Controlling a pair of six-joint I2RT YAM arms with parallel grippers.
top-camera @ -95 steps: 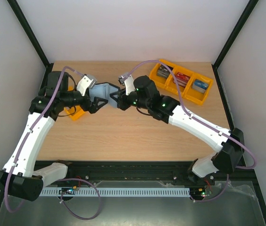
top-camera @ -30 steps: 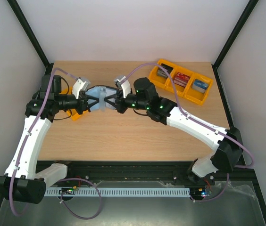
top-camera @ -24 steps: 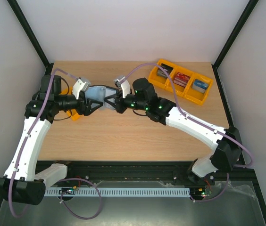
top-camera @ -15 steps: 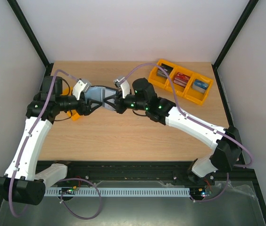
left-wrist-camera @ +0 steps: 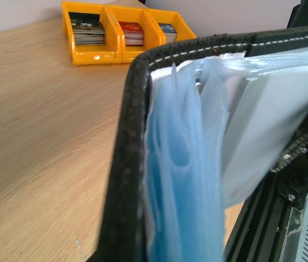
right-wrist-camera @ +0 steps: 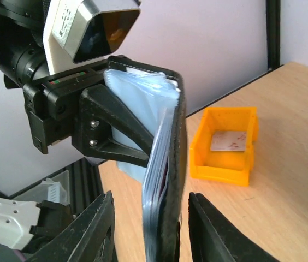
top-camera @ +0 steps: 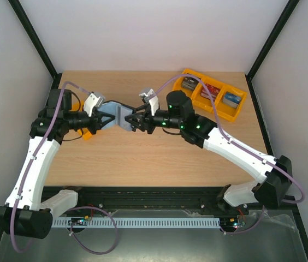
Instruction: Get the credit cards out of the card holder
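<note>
While the left gripper (top-camera: 102,120) clamps the card holder (top-camera: 118,113) aloft toward ten o'clock over the tabletop (top-camera: 143,158), the right gripper (top-camera: 134,121) straddles its free edge, jaws parted; it should close on one credit card only and pull straight toward three o'clock.

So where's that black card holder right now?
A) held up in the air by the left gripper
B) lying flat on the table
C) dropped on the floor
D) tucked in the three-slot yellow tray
A: the left gripper is clamped on the card holder, holding it upright, clear of the table.
</note>
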